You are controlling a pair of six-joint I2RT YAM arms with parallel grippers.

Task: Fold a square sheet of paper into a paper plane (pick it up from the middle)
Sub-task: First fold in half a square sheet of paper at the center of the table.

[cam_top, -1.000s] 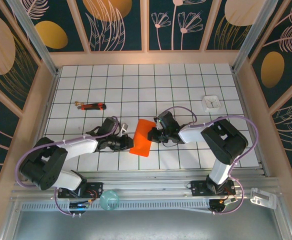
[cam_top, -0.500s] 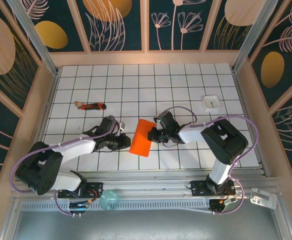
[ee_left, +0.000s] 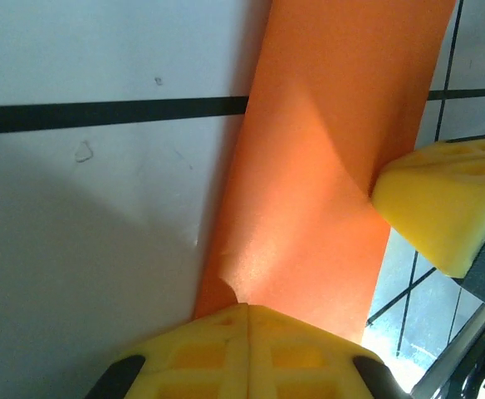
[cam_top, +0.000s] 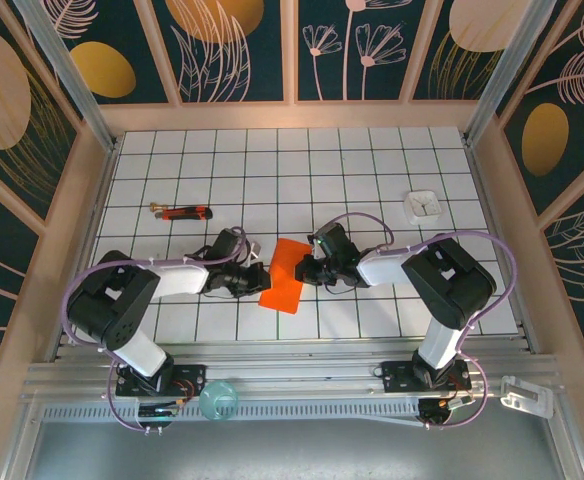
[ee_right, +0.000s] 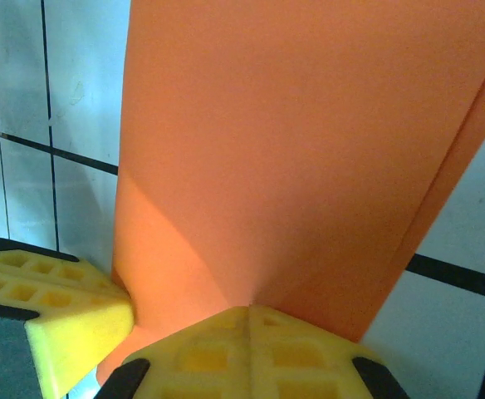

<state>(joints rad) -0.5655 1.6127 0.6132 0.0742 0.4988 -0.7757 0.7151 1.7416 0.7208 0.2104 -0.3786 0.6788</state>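
White gridded worktop [cam_top: 372, 150], walled in by dark floral panels [cam_top: 232, 50], is where the work is carried out, near its front middle. The square sheet of paper [cam_top: 284, 274] is held there between the two arms. One long edge is clamped by the left gripper [cam_top: 256, 279] and the opposite edge by the right gripper [cam_top: 306, 268]. In each wrist view the yellow pads [ee_left: 184, 357] are seen pressed together on the orange edge, and the paper is puckered at the pinch. This two-sided hold is judged to keep the thin sheet taut and steady for creasing. A second layer is seen along one edge in the right wrist view, so a fold is probably already made.
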